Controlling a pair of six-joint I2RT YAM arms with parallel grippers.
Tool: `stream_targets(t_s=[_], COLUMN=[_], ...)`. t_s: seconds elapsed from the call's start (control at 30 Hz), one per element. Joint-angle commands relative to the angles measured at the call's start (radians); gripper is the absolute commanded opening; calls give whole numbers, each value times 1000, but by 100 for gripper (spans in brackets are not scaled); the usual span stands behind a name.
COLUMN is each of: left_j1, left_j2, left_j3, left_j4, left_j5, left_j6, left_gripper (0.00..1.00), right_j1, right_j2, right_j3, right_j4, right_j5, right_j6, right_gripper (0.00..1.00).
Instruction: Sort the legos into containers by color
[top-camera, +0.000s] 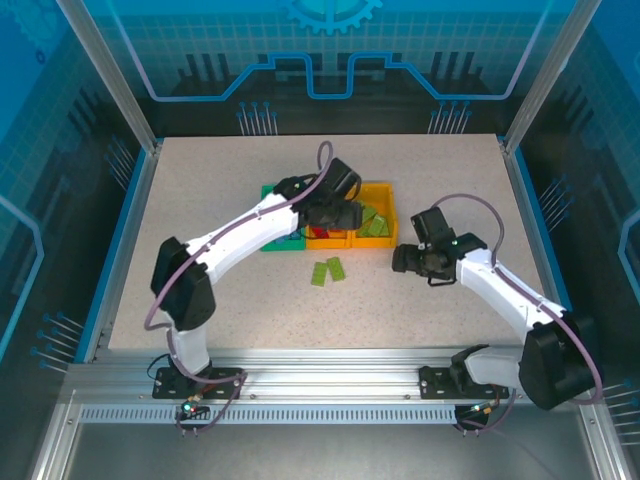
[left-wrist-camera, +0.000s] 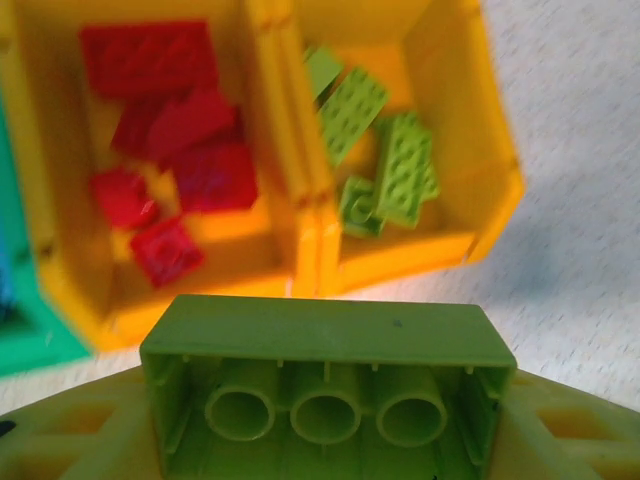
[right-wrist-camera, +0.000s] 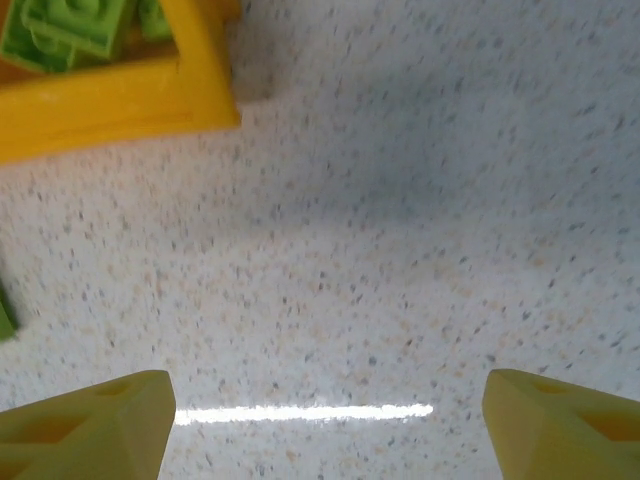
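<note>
On the speckled bench (top-camera: 200, 200) is set a joined row of green and orange-yellow plastic bins (top-camera: 380, 187). Above the row's near edge a lime green studded brick (left-wrist-camera: 330, 345) is pinched crosswise by the left pincer (top-camera: 348, 214), the lime-filled end bin (left-wrist-camera: 495, 200) just ahead-right; the right pincer (right-wrist-camera: 325, 420) is spread.

Bench (top-camera: 200, 200): speckled beige, frame centre.
Containers (top-camera: 352, 240): row of three at centre, partly covered by left arm (top-camera: 250, 225).
Green bin (top-camera: 284, 243): left end of row.
Middle orange-yellow bin (top-camera: 328, 241): red legos (top-camera: 320, 232) inside.
Right orange-yellow bin (top-camera: 380, 190): lime legos (top-camera: 374, 222) inside.
Two loose lime legos (top-camera: 319, 273): on bench just below row, side by side.
Left gripper (top-camera: 345, 215): over middle of row.
Right arm (top-camera: 500, 285): enters from lower right.
Right gripper (top-camera: 402, 259): just right of row, pointing left.
</note>
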Motion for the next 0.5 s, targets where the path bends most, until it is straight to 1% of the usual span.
stream_targets(t_s=[0.0,0.13,0.27,0.37,0.47], left_j1=[-5,3,13,25,37], left_j2=[134,305,437,486,496], left_j3=[162,372,527,572,571], left_j4=[-47,-83,-135,-138,-129], left_j5=[41,100,112,133,151], left_j6=[108,140,141,132,109], left_gripper=[53,53,54,60,69], right_j1=[48,99,144,172,197], right_j2=[-41,-59,-70,-73,-70], right_j3=[-54,-89,-99,-110,-113], right_j4=[54,56,39,42,42], right_j5=[10,29,53,52,54], right_j6=[59,86,106,122,133], right_gripper=[82,82,82,82,82])
